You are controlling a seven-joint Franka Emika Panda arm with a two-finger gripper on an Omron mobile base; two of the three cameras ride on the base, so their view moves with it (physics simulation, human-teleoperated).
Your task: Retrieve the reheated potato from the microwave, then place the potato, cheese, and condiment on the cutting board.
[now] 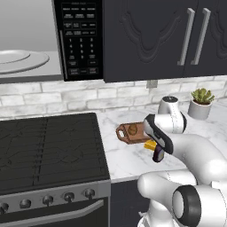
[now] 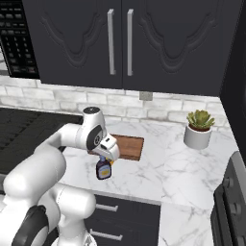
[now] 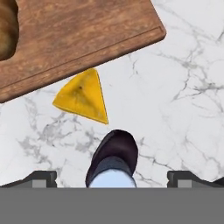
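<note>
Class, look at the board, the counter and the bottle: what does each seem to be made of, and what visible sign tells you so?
Board: looks like wood, reddish-brown and matte, with grain streaks and a darker rim.
Counter: seems marble or similar stone, white with grey veins, smooth.
Bottle: dark purple-brown with a faint sheen and a bluish label; glass or plastic, the look leaves it open.

Potato (image 1: 132, 129) lies on cutting board (image 1: 128, 134) beside stove (image 1: 48, 150).
</note>
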